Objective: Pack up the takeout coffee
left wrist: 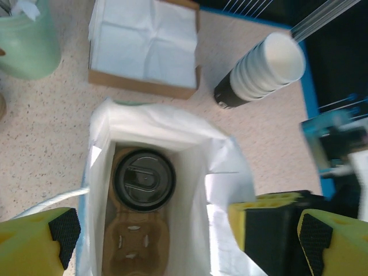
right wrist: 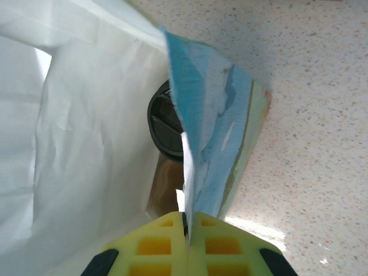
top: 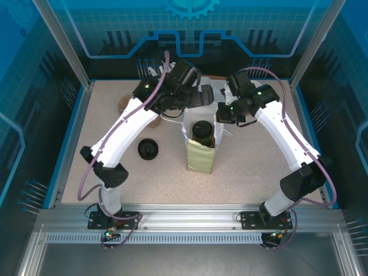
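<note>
**Top view.** The bag [top: 200, 154] stands mid-surface [top: 259, 167] with its mouth open. The cup [top: 202, 130] sits inside it, black top up, so packing looks about done. The left hand [top: 200, 95] hovers at 12 o'clock of the mouth, its arm arched up and over from the near-left base. The right hand [top: 223, 117] is at 2 o'clock on the bag's rim, its arm arched from the near-right base with the wrist turned inward. A loose lid [top: 148, 149] lies at 9 o'clock of the bag, apart from it.

**Left wrist view.** This looks straight down into the bag. The cup sits in one slot of a cardboard carrier [left wrist: 133, 247], and the slot at its 6 o'clock is empty. The left hand's fingers [left wrist: 40, 241] are spread wide and grasp nothing. Napkins [left wrist: 146, 40] lie at 12 o'clock of the bag, a cup stack [left wrist: 264, 69] at 2 and a green tub [left wrist: 26, 46] at 10.

**Right wrist view.** The right hand is clenched on the bag's rim, with the thin paper pinched flat between its fingers. The cup shows past the rim at 11 o'clock, low inside.

**Handling (judgement).**
- The paper cup is light and has soft walls that dent if squeezed.
- If it is full it is top-heavy and sloshy, and the top may pop off.
- The best hold is around the side just under the top's rim, with a gentle grip and the cup upright.
- In the bag it can only be reached from above.
- The bag is floppy and tears easily.
</note>
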